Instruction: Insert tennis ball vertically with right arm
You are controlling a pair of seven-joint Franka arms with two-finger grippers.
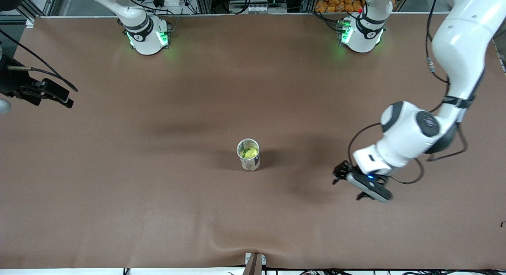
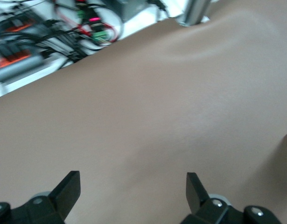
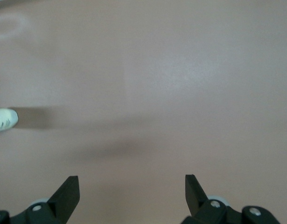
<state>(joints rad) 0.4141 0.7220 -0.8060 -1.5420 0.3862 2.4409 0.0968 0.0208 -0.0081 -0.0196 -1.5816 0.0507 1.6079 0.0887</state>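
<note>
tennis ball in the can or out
In: the yellow tennis ball sits inside the upright can, visible through its open top.

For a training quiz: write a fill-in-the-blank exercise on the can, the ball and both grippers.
1. The tennis ball lies ___ the can.
2. The can stands ___ on the brown table.
3. The fingers of the left gripper, over bare table toward the left arm's end, are ___.
4. The right gripper, over the right arm's end, holds ___.

Missing words: inside; upright; open; nothing
</note>
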